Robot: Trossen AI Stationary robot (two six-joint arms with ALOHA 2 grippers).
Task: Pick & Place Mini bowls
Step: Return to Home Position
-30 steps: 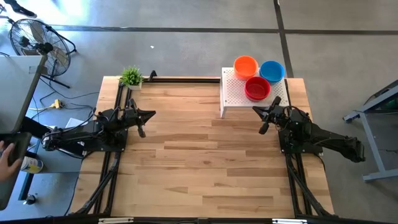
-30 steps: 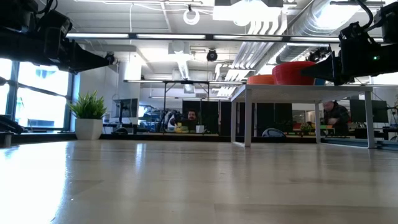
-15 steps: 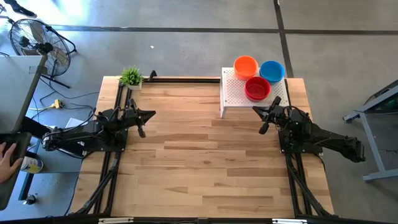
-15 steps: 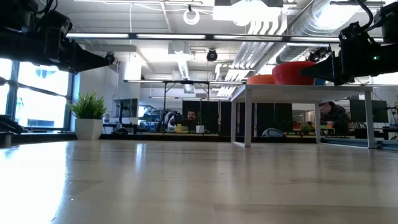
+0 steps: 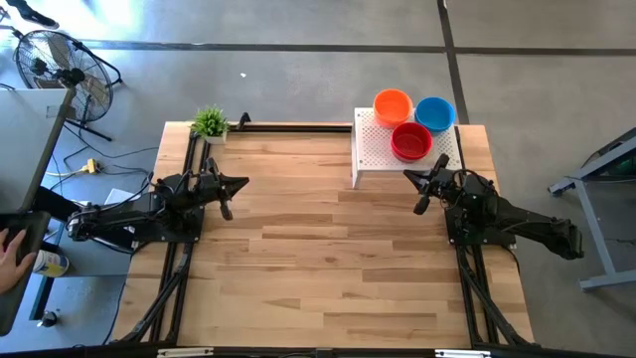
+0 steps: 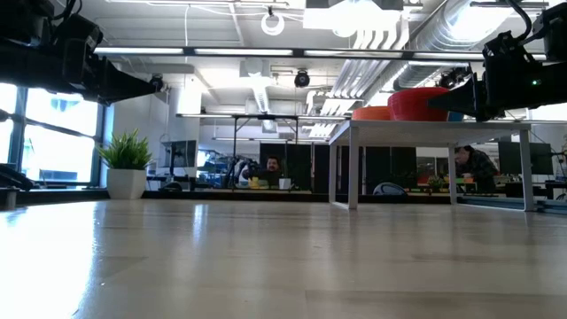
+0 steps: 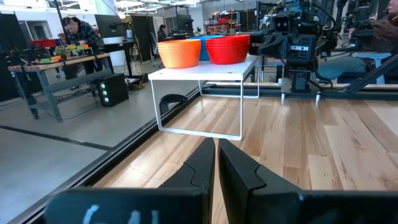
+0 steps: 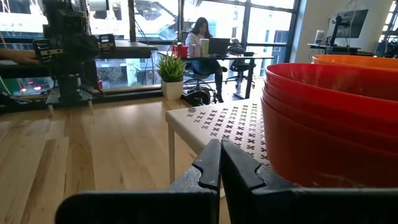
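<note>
Three stacks of mini bowls stand on a white perforated stand (image 5: pixel 378 149) at the table's far right: red (image 5: pixel 411 141), orange (image 5: pixel 393 105) and blue (image 5: pixel 434 113). They show in the low view (image 6: pixel 418 104) and in the left wrist view, the red stack (image 8: pixel 336 130) close before the right wrist camera. My right gripper (image 5: pixel 420 199) is shut and empty, just near of the stand beside the red stack. My left gripper (image 5: pixel 227 203) is shut and empty over the table's left side.
A small green potted plant (image 5: pixel 210 123) stands at the table's far left corner. Bare wooden tabletop (image 5: pixel 328 249) lies between the two arms and toward the near edge. A person's hand (image 5: pixel 12 249) shows off the table at the left.
</note>
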